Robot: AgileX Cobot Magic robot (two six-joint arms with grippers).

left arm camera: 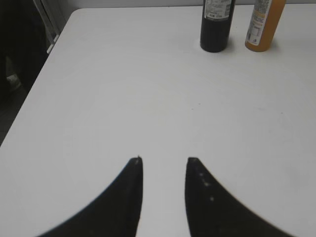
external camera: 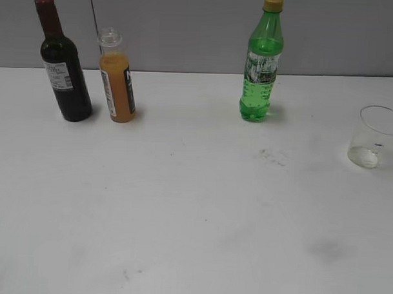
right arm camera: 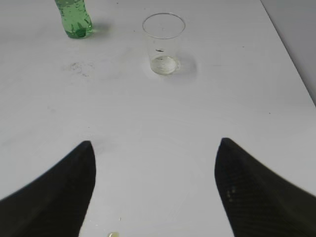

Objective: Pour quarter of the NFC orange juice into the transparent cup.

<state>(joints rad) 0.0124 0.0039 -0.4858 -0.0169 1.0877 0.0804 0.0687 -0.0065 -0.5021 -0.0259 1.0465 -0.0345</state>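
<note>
Closest to me the bench (external camera: 193,237) lies bare, and neither arm reaches into the room-side view. The left gripper (left arm camera: 164,160) hangs well above the bench, its fingers (left arm camera: 132,187) a narrow gap apart and empty; the right gripper (right arm camera: 154,143) is spread wide, empty too. Farther right sits the transparent cup (external camera: 376,138), upright, dead ahead of the right one. At the back left the NFC orange juice (external camera: 117,76) stands upright, uncapped, just beside the wine bottle (external camera: 62,62), ahead and to the right of the left fingers, so the left arm looks nearer
</note>
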